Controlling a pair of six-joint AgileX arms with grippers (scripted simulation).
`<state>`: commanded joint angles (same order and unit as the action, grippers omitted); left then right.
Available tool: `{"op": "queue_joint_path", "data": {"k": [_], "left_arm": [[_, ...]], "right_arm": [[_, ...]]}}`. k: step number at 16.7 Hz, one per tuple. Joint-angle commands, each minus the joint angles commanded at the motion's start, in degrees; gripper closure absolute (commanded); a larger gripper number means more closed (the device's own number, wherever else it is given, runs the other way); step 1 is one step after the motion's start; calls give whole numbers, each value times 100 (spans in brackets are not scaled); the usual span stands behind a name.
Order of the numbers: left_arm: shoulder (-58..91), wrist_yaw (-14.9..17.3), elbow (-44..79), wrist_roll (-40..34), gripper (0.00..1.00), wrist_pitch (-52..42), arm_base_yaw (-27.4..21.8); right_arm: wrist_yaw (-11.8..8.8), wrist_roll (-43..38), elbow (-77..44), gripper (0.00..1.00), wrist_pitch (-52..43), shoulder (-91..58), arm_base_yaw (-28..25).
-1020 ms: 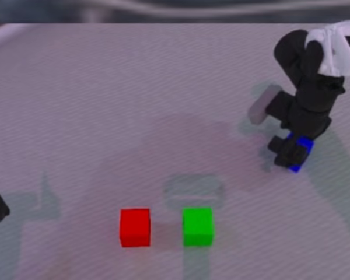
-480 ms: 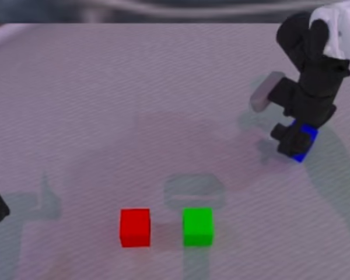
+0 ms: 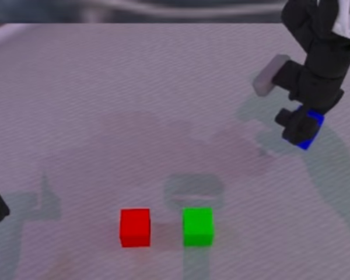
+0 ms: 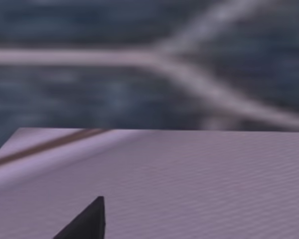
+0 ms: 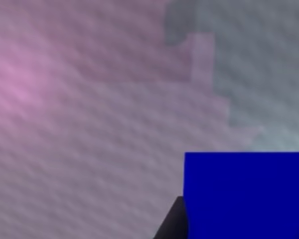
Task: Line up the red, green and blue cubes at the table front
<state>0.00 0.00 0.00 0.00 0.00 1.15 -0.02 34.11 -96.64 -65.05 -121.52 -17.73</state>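
Your bright red cube (image 3: 135, 227) and green cube (image 3: 198, 226) sit lined up near the tabletop (image 3: 105, 116) front edge; the right gripper (image 3: 300, 125) has its jaws clamped on the deep blue cube (image 3: 308, 129), lifted near the right edge, not yet placed.

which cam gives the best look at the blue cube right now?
The top view: it shows the blue cube held in the right gripper above the table, far right of the red and green cubes. The right wrist view shows only one blue face up close. The left wrist view misses it.

Pale greyish-lilac woven-textured table (image 3: 105, 105), red cube (image 3: 135, 227) and green cube (image 3: 198, 226) resting near its front edge, side by side, apart, red left of green
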Motion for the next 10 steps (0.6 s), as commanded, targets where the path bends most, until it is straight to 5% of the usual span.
{"op": "queue_joint_path", "data": {"k": [4, 10], "left_arm": [[0, 0, 0, 0, 0, 0, 0], [0, 0, 0, 0, 0, 0, 0]], "right_arm": [[-5, 205, 311, 100, 39, 281, -373], [-25, 952, 1567, 100, 183, 1376, -1801]]}}
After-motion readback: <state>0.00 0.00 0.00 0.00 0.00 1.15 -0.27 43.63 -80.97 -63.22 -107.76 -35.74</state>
